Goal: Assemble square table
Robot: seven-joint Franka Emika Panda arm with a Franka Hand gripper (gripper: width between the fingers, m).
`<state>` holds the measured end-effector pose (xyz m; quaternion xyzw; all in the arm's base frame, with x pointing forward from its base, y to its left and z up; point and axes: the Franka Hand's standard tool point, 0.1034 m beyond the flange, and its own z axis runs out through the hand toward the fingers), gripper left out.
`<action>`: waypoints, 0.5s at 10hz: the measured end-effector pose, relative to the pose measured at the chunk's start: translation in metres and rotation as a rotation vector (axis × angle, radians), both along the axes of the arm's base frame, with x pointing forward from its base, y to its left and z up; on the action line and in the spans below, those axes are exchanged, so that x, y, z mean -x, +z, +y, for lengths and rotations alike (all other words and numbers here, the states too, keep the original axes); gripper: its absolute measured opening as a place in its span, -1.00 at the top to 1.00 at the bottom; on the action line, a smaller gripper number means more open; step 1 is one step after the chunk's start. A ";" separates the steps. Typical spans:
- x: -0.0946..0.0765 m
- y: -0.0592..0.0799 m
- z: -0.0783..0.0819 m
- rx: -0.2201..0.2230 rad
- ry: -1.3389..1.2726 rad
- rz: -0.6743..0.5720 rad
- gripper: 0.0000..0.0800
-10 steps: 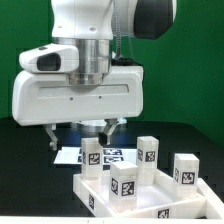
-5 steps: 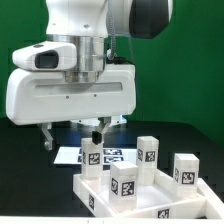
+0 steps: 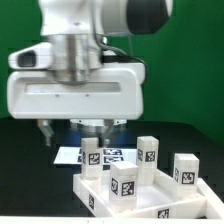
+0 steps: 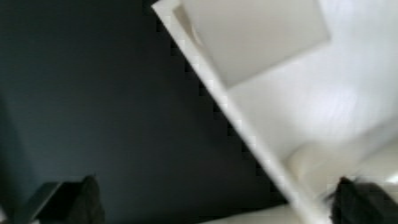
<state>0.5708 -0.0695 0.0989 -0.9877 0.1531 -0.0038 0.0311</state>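
Blocked: four legs (image 3: 148, 150) stand upright inside the tabletop (image 3: 84, 186).
Free: dark table (image 3: 30, 170) at exterior view's left.

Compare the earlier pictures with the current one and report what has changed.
The white robot arm turned its gripper while staying at about the same place and height; its end effector holds nothing. The white plastic square tabletop with raised rim, the four short white block legs with black-and-white tags and the marker board stayed put.
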 end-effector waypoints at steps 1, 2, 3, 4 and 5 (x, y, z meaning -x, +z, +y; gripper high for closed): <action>0.000 -0.001 0.004 -0.002 -0.037 0.003 -0.62; 0.000 -0.001 0.004 -0.005 -0.123 0.008 -0.62; 0.001 0.000 0.004 -0.006 -0.238 0.015 -0.62; 0.004 0.003 0.006 -0.009 -0.367 0.023 -0.62; 0.008 0.004 0.009 -0.012 -0.537 0.031 -0.62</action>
